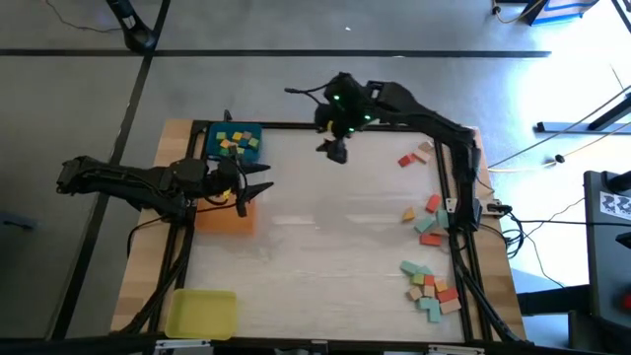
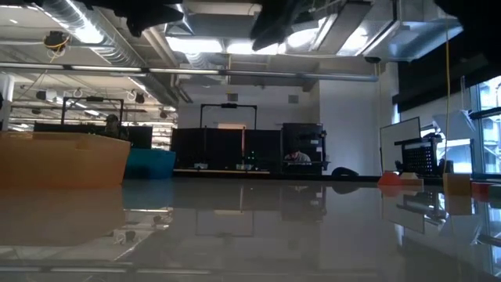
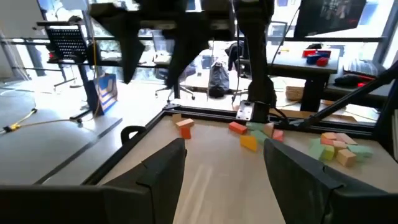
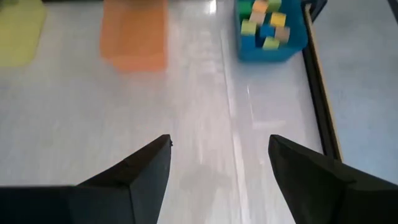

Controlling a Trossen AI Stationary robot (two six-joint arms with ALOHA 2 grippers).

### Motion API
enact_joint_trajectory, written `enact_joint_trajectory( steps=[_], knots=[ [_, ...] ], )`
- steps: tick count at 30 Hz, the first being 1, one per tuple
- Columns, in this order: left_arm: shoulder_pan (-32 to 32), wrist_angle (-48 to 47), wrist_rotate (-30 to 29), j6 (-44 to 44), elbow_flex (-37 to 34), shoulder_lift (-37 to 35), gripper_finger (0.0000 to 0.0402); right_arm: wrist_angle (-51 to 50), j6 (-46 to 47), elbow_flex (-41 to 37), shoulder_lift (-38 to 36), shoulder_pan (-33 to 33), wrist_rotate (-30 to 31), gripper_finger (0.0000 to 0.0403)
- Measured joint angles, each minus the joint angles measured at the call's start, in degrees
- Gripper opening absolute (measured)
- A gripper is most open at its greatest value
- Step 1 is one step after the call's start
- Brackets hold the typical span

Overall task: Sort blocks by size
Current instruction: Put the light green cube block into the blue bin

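Observation:
Loose blocks lie along the table's right side in three groups: at the far right (image 1: pixel 417 155), mid right (image 1: pixel 426 219) and near right (image 1: pixel 432 286). Several more blocks (image 4: pixel 264 23) sit in the blue tray (image 1: pixel 235 141) at the far left. My left gripper (image 1: pixel 258 182) hovers level over the orange tray (image 1: pixel 225 219); it is open (image 3: pixel 224 149) with nothing between its fingers. My right gripper (image 1: pixel 335 148) hangs high above the table's far middle, slanting down. It is open (image 4: pixel 219 143) and holds nothing.
A yellow tray (image 1: pixel 200 313) lies at the near left corner. A black frame (image 1: pixel 449 197) edges the table. The white middle of the table (image 1: pixel 325 237) is bare. Desks and equipment show in the room beyond.

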Motion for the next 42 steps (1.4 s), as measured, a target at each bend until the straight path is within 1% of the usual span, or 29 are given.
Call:
enact_joint_trajectory(
  steps=[5, 12, 15, 17, 20, 26, 28, 31, 35, 38, 42],
  knots=[
    [-0.91, 0.15, -0.01, 1.31, 0.0, -0.02, 0.0205, -7.69, 3.08, -0.01, -4.54, 4.2, 6.58, 0.0269],
    [-1.16, -0.3, -0.02, 0.61, 0.0, 1.12, 0.0205, -14.85, 9.58, -0.39, -8.33, 12.52, 20.33, 0.0269],
    [-1.16, -1.31, -0.02, 0.83, 0.0, 2.34, 0.0205, -13.95, 11.29, -3.88, -10.75, 16.04, 24.91, 0.0269],
    [-1.16, -1.22, -0.01, 0.83, 0.0, 3.16, 0.0205, -13.32, 12.71, -7.61, -12.77, 17.86, 26.66, 0.0269],
    [-1.16, -1.31, -0.02, 0.83, 0.0, 3.8, 0.0205, -11.21, 14.92, -15.08, -16.78, 19.6, 27.38, 0.0269],
    [-1.1, -0.84, -0.01, 1.16, 0.0, 4.44, 0.0205, -6.55, 24.37, -35.19, -27.67, 20.98, 27.73, 0.0269],
    [-1.09, -0.78, -0.01, 2.02, 0.0, 4.46, 0.0205, -5.88, 28.37, -41.77, -31.89, 20.91, 27.83, 0.0269],
    [-1.09, -0.57, 0.0, 2.36, 0.0, 4.44, 0.0205, -5.08, 36.36, -50.49, -37.38, 20.74, 29.54, 0.0269],
    [-1.09, -0.57, -0.02, 2.36, 0.0, 4.44, 0.0205, -5.17, 46.65, -58.75, -42.17, 20.78, 30.24, 0.0269],
    [-1.09, -0.59, -0.02, 2.33, 0.0, 4.44, 0.0205, -5.13, 53.38, -63.75, -43.68, 20.78, 27.35, 0.0269],
    [-1.09, -0.61, -0.02, 2.17, 0.0, 4.44, 0.0205, -4.98, 55.76, -68.96, -43.73, 20.78, 22.35, 0.0269]
  ],
)
